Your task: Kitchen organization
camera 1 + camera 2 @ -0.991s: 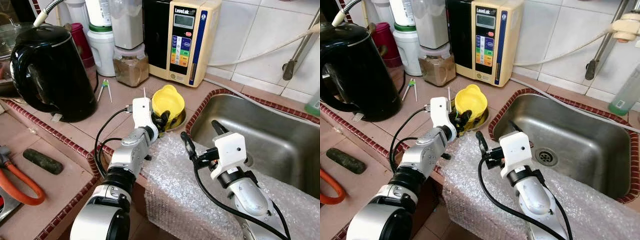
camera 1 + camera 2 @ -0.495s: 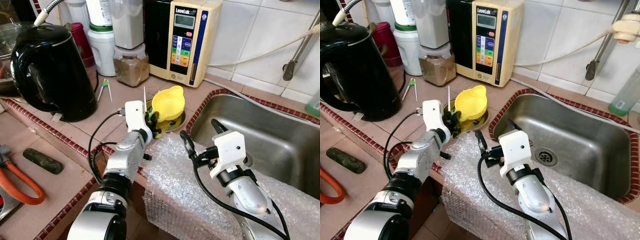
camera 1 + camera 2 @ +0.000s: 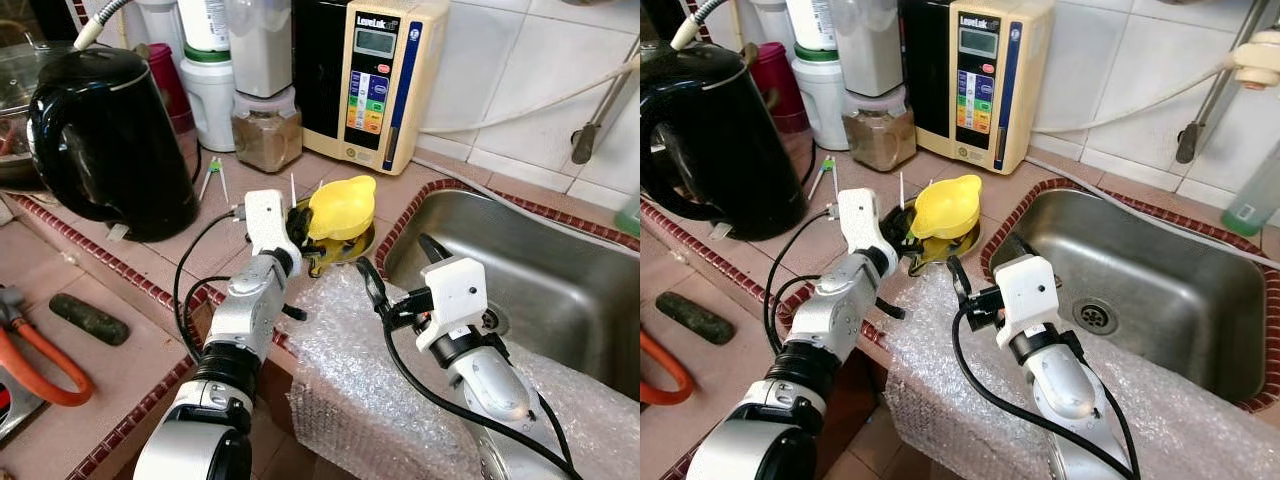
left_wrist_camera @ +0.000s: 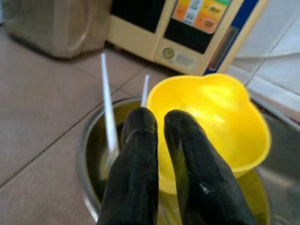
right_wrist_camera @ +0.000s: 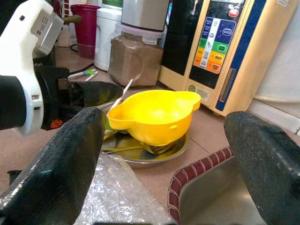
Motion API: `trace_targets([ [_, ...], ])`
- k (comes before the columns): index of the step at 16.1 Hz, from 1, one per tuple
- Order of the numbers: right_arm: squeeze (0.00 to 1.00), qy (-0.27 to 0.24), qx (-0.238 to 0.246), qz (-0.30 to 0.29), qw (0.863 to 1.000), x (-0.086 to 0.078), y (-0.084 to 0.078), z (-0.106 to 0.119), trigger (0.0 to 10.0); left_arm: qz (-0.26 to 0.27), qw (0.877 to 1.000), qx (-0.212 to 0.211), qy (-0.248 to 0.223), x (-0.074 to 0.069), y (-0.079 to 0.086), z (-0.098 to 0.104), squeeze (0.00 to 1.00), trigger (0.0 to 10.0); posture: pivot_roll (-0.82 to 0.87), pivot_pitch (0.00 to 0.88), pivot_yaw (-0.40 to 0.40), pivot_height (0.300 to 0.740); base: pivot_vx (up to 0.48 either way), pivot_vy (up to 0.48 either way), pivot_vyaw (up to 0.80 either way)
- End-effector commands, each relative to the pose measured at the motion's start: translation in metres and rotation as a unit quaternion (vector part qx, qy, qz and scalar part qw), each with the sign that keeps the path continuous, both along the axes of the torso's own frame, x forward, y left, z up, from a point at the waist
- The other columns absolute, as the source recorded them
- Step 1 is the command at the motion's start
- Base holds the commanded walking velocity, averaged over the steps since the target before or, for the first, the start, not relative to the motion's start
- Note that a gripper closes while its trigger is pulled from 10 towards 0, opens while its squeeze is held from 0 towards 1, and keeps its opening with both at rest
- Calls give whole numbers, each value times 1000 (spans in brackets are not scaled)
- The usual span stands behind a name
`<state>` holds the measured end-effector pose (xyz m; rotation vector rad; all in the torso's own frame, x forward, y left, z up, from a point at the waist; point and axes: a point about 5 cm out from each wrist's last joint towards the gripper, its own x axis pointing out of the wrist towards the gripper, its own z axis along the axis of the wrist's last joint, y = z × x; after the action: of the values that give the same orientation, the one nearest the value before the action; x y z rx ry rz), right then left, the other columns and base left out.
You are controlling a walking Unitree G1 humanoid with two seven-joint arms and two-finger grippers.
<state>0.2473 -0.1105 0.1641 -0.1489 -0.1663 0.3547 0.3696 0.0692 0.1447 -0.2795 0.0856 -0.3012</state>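
Yellow bowl (image 3: 340, 208) above tiled counter (image 3: 150, 260)

A tiled worktop (image 3: 150, 260) with a red mosaic edge carries everything. At ten o'clock stands a black kettle (image 3: 110, 140). At twelve o'clock, along the wall, stand a white jar (image 3: 212, 95), a jar of brown powder (image 3: 267, 135) and a cream water machine (image 3: 375, 80). Near the centre sits a shallow steel dish (image 3: 940, 245), just beside the sunken steel sink (image 3: 530, 290) at three o'clock. Bubble wrap (image 3: 350, 380) drapes the front edge at six o'clock. A dark oblong object (image 3: 88, 318) lies at eight o'clock.
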Motion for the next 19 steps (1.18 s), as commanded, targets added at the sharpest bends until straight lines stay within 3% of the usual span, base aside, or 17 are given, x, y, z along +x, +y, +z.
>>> trace_targets([
  [1,0,-2,4,6,1000,2,0,2,10000,-19,1000,1,-25,2,-7,13,0,10000,-1,0,-14,740,0,0,0],
  [2,0,-4,3,7,1000,4,0,3,10000,-29,999,-4,-29,1,-10,13,0,10000,9,0,-14,740,0,0,0],
  [3,0,-5,4,7,1000,4,1,3,10000,-37,999,-5,-28,0,-11,12,1000,10000,6,0,-5,740,0,0,0],
  [6,0,-4,10,7,1000,4,4,1,10000,-50,999,-11,-1,-2,-12,4,1000,10000,9,0,-4,740,0,0,0],
  [8,0,-4,9,11,1000,4,5,1,10000,-90,995,-40,3,-6,-20,8,1000,10000,10,0,-4,740,0,0,0],
  [10,0,-6,9,11,1000,7,5,2,10000,-105,994,-30,10,-7,-23,7,1000,10000,15,0,1,740,0,0,0],
  [19,0,-9,12,19,1000,8,10,2,10000,-133,988,-50,53,-10,-30,4,1000,10000,12,0,21,740,0,0,0],
])
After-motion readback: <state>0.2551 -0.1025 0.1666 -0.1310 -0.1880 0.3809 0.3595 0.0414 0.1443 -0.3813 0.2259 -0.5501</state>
